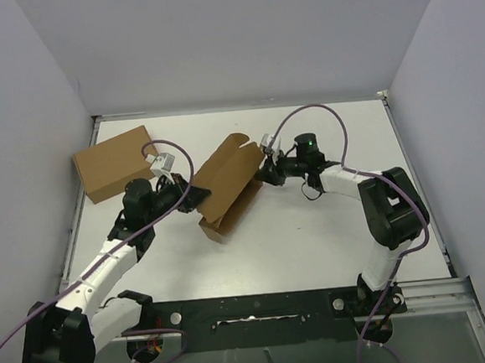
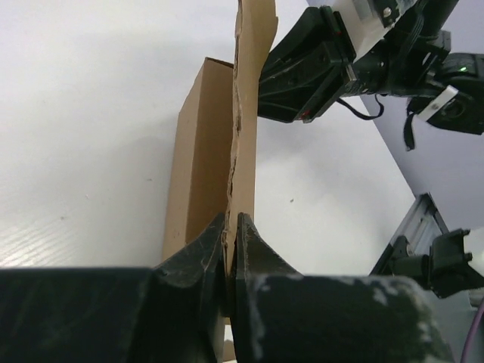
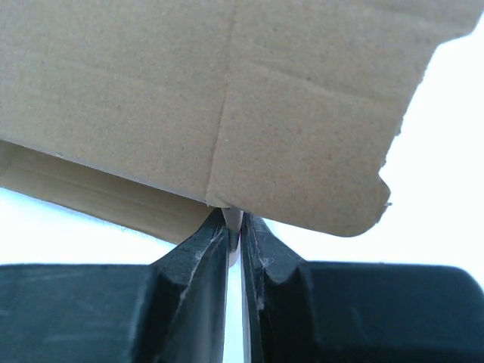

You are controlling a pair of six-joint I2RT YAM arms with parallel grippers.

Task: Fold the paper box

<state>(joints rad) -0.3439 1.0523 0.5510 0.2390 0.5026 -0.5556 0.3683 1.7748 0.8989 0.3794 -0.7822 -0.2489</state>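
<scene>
The paper box (image 1: 226,187) lies slantwise in the middle of the table, a partly folded brown mailer with one long panel raised on edge. My left gripper (image 1: 195,195) holds it from the left side. In the left wrist view my left gripper (image 2: 231,223) is shut on the thin edge of the upright panel (image 2: 243,136). My right gripper (image 1: 265,164) meets the box's far right corner. In the right wrist view my right gripper (image 3: 235,221) pinches the lower edge of a flap (image 3: 227,98) with a rounded tab corner.
A larger plain brown cardboard box (image 1: 117,162) lies flat at the back left, close behind my left arm. The white table (image 1: 331,242) is walled at the back and on both sides. A black rail (image 1: 261,306) runs along its near edge.
</scene>
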